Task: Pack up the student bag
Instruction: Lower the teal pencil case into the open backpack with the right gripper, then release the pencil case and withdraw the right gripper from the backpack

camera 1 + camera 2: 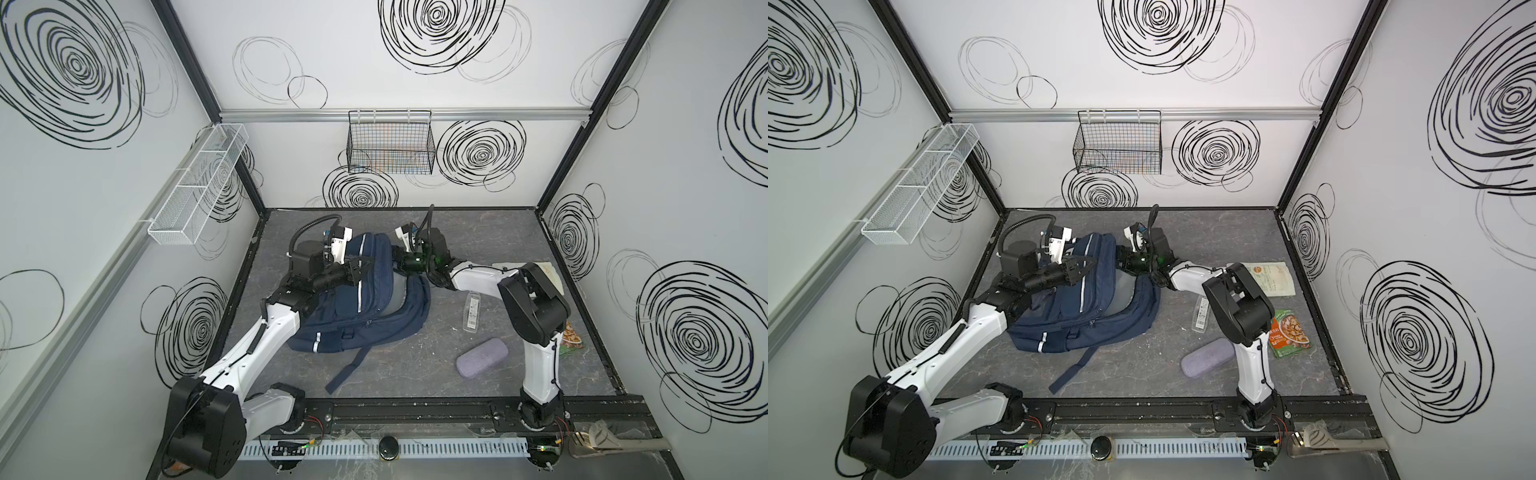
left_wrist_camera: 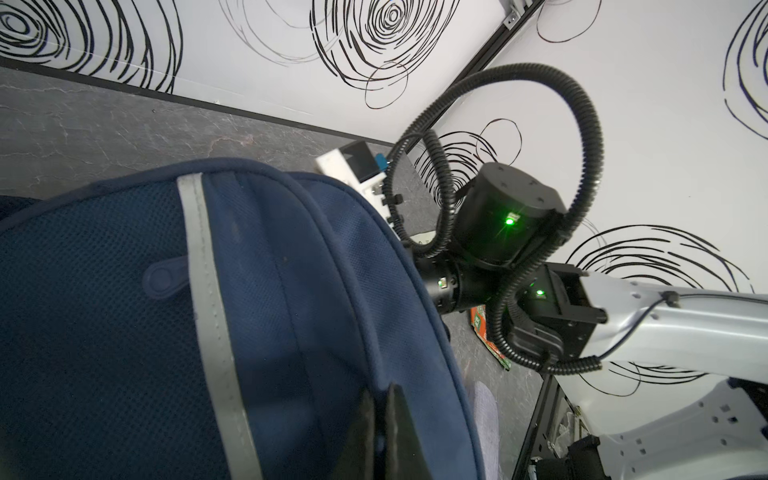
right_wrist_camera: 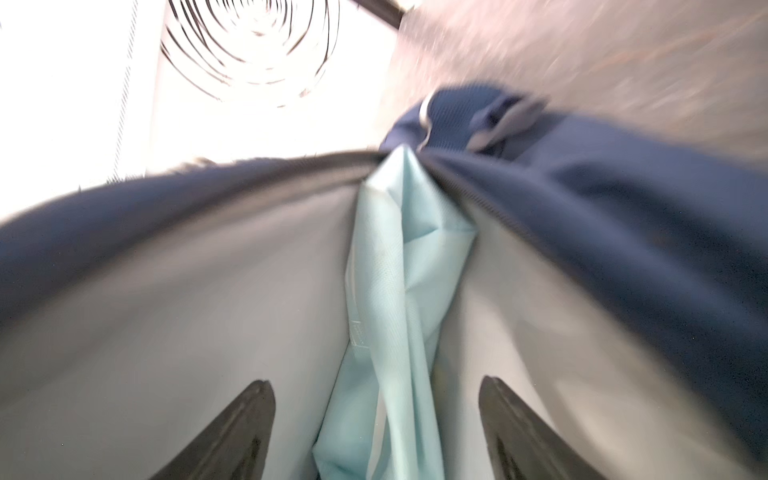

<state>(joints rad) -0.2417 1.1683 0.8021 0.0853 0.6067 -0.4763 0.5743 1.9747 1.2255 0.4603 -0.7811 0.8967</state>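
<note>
Lying on its side on the grey bench, left of centre, the student bag shows in both top views with its silver-striped front panel turned up and its main opening facing right. A loose dark strap trails from it toward the near edge.

The left pincer reaches in from the left and sits over the far part of the front panel. Its jaws are pressed together. In the left wrist view the left pincer lies against navy fabric beside a reflective stripe, but whether any cloth is caught between the jaws cannot be told.

The right pincer is at the mouth of the bag on its right side; in the top views the bag's edge hides its tips. The right wrist view, which is blurred, shows its jaws spread wide inside the pale grey lining. A light blue pouch stands between them, and neither jaw is closed on it.

To the right of the bag, on the bench, lie a clear flat packet with a barcode label and, nearer, a lilac-grey case. Further right, in a top view, are a white pouch and a green and orange food packet. A black wire basket hangs on the far wall, and a white mesh basket on the left wall.
</note>
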